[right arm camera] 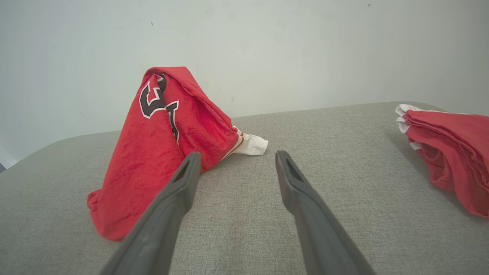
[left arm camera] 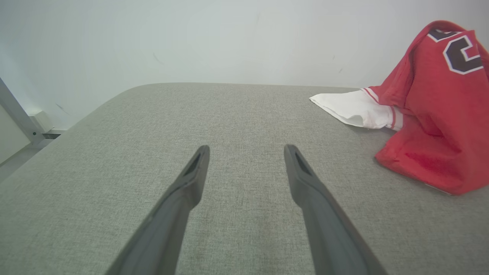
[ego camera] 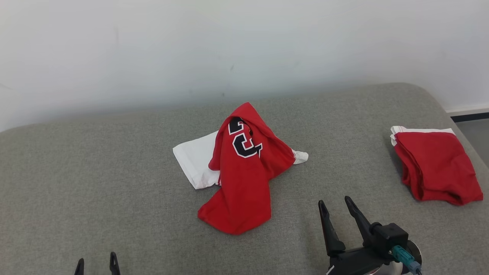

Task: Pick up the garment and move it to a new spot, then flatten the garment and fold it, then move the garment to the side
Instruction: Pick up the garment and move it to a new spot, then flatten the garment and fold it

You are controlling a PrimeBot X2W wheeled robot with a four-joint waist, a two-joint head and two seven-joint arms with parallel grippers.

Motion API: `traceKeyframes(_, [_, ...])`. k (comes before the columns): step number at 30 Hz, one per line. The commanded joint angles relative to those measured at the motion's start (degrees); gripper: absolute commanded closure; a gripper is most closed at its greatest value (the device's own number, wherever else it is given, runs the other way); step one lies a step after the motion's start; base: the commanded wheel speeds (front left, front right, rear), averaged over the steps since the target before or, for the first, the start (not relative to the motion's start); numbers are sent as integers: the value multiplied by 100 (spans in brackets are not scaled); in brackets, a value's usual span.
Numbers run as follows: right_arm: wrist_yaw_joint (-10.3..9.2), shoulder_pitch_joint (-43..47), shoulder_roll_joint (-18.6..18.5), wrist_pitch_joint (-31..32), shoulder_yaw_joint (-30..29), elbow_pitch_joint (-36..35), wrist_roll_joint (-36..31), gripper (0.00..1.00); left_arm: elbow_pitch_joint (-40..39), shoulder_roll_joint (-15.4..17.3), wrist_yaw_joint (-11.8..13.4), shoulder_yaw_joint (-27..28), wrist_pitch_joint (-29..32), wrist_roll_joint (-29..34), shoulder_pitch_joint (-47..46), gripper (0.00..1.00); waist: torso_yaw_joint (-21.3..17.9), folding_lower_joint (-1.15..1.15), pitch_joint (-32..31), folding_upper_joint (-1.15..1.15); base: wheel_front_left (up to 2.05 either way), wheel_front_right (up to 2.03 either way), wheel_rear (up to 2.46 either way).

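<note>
Red jersey fabric with white sleeves makes up the garment (ego camera: 244,179), which sits crumpled in a peaked heap near the middle of the grey cloth-covered bench (ego camera: 114,183). One white sleeve (ego camera: 195,160) lies flat at the robot's left of the heap, and a white cuff (ego camera: 301,156) shows at its right. A black, white-edged emblem (ego camera: 244,143) sits near the peak. Folds hide part of it, so it may be a numeral, but it cannot be read.

Left pincer (ego camera: 96,260): fingers spread wide, nothing held, low over bare bench at the near left, well apart from the garment.

Right pincer (ego camera: 335,202): fingers spread wide, nothing held, at the near right, near the heap's lower edge and clear of it.

A second red-and-white garment (ego camera: 435,168) lies folded at the far right of the bench, well apart from the heap. A pale wall (ego camera: 153,49) stands behind the bench.
</note>
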Motion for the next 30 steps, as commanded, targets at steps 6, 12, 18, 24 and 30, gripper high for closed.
traceKeyframes(6, [-15,88,12,-1,-24,20,-82,0,-101,-12,116,-112,-18,-107,154,0,40,0,-49,0,0,0,0])
traceKeyframes(12, [-15,108,12,-1,-34,18,-110,0,-190,-11,233,-273,-18,-149,183,0,104,0,-7,0,0,0,0])
traceKeyframes(18, [-15,-4,12,-1,-62,17,-163,0,-204,-13,249,-402,-18,-241,-17,0,205,0,189,0,0,0,0])
traceKeyframes(24, [-15,-343,12,-1,-252,-18,-343,0,-16,-11,57,-457,-18,-356,-406,0,371,0,719,0,0,0,0])
traceKeyframes(30, [-15,-973,-124,-1,-398,196,-579,0,18,-10,22,-671,-18,-388,-783,0,581,0,1193,0,0,0,0])
